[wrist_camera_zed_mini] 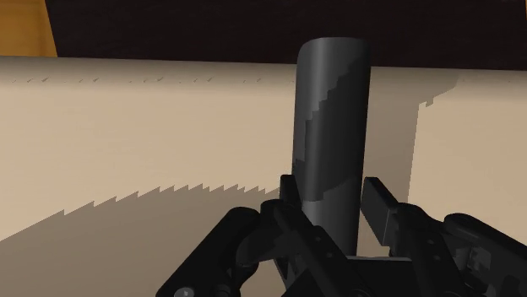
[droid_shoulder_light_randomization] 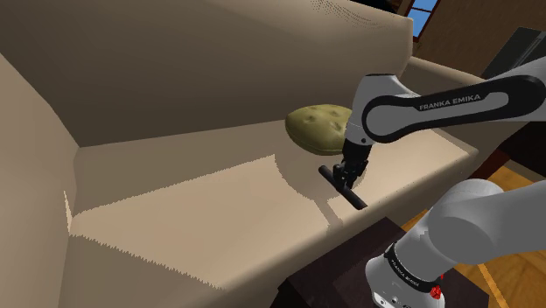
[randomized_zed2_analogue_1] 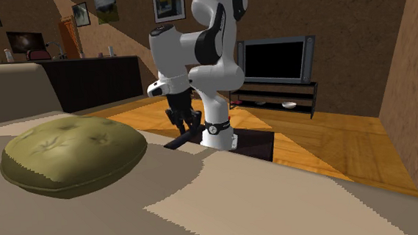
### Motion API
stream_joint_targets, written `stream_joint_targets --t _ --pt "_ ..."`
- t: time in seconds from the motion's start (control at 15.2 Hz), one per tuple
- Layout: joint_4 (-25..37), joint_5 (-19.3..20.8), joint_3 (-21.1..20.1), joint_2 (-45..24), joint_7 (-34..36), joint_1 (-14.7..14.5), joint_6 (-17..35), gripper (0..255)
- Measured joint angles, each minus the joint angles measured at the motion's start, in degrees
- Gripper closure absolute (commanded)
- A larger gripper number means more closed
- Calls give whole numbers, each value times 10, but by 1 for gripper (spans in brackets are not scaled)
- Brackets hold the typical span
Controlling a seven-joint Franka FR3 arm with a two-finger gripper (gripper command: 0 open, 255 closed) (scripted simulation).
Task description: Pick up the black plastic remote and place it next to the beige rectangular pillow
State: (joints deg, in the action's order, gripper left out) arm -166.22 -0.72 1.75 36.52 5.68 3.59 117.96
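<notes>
Snugly between the gripper's (wrist_camera_zed_mini: 331, 192) fingers (wrist_camera_zed_mini: 377, 204), in their clasp: black remote (wrist_camera_zed_mini: 332, 118).

Living room with a broad beige upholstered sofa (droid_shoulder_light_randomization: 175, 201).
Orange-brown wooden plank floor (randomized_zed2_analogue_1: 334, 139); brown walls (randomized_zed2_analogue_1: 357, 32) bearing framed pictures (randomized_zed2_analogue_1: 168, 3); black flat-screen television (randomized_zed2_analogue_1: 274, 60) on a low dark stand (randomized_zed2_analogue_1: 276, 96); slanting light patches cross the sofa seat.

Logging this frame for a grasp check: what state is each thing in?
remote: clasped between the fingers, near the seat's front edge.
gripper: shut on the remote.
pillow: resting on the seat, untouched, apart from the remote.
TV: screen dark.
</notes>
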Motion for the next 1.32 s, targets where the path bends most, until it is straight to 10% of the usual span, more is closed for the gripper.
stream_joint_targets --t 0.33,0.4,1.32 --pt "-3 0 0 -3 0 0 6 255" --pt "-3 0 0 -3 0 0 6 0" --pt "57 1 0 23 1 1 -80 0"
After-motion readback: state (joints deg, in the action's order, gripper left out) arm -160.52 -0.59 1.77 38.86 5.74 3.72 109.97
